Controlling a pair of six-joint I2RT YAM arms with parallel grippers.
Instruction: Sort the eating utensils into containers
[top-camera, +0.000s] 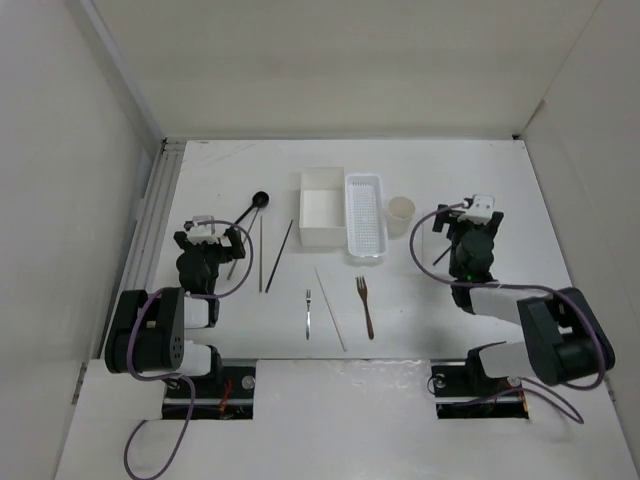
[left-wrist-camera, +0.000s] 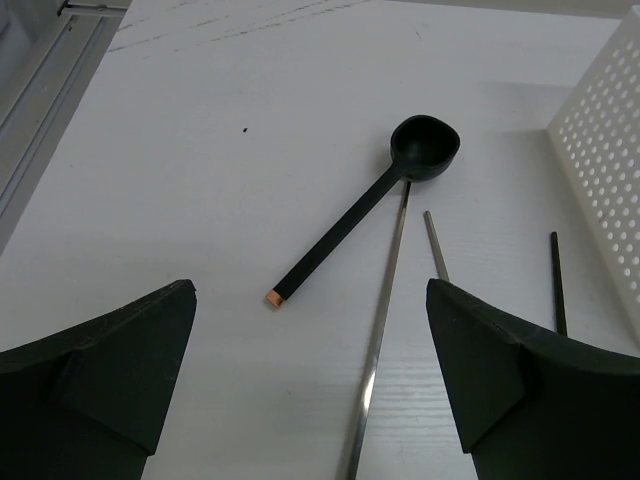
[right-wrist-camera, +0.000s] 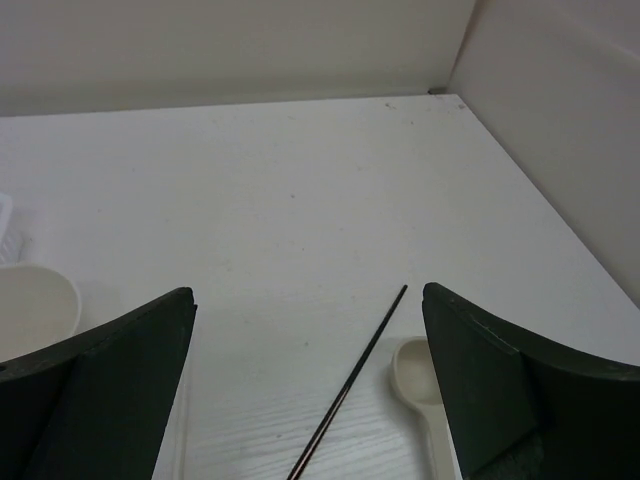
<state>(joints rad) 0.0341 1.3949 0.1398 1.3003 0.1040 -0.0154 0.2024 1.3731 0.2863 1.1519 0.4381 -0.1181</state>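
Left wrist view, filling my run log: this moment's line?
left end effector open; black spoon on table, ungrasped; right end effector open

You can read no text, no label, no brand, no number, no sign in any of the three views.

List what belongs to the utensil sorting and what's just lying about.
Job: black spoon, pale spoon, dark chopsticks, pale chopstick, silver fork, brown fork, box, basket, cup.
Lying about: side rail, purple cables.
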